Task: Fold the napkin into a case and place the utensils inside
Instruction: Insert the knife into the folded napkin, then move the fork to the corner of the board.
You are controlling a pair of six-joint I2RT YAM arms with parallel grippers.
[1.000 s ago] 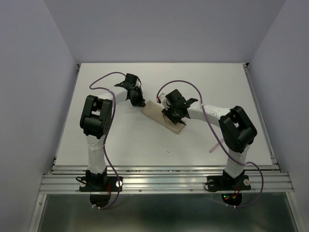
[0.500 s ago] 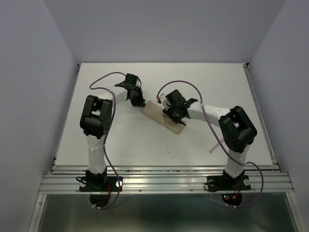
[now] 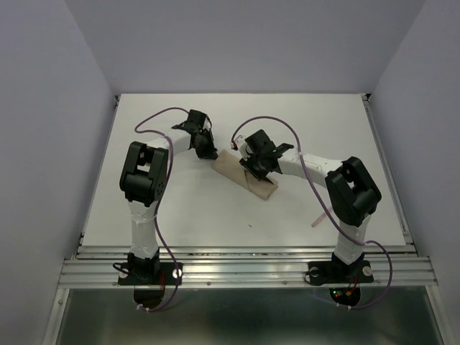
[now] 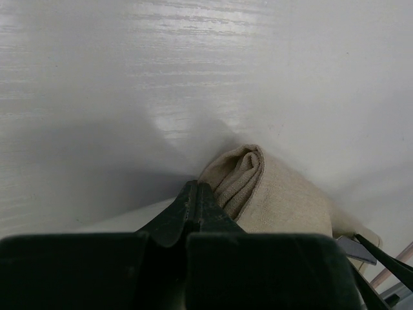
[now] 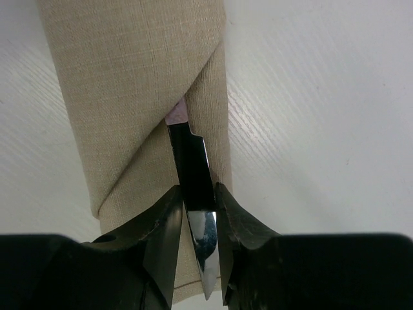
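1. The loose utensil (image 3: 316, 218), a thin pale pink piece, lies on the white table (image 3: 180, 215) nearest the arm bases. It is at about 4 o'clock from the case and well apart from it.
2. The case (image 3: 262, 188) is a narrow beige-tan oblong of layered folds at mid-table, running from 10 o'clock to 4 o'clock in the top view.
3. The right gripper (image 5: 195, 194) is clamped on the silvery blade of the second utensil (image 5: 190, 155). In the wrist view the blade tip points to 6 o'clock. A sliver of pinkish handle goes under the case's diagonal fold toward 12 o'clock.
4. The left gripper (image 4: 193, 197) sits at the case's far, 10 o'clock end. Its fingers are pressed together, their tips just beside the rolled cloth edge.
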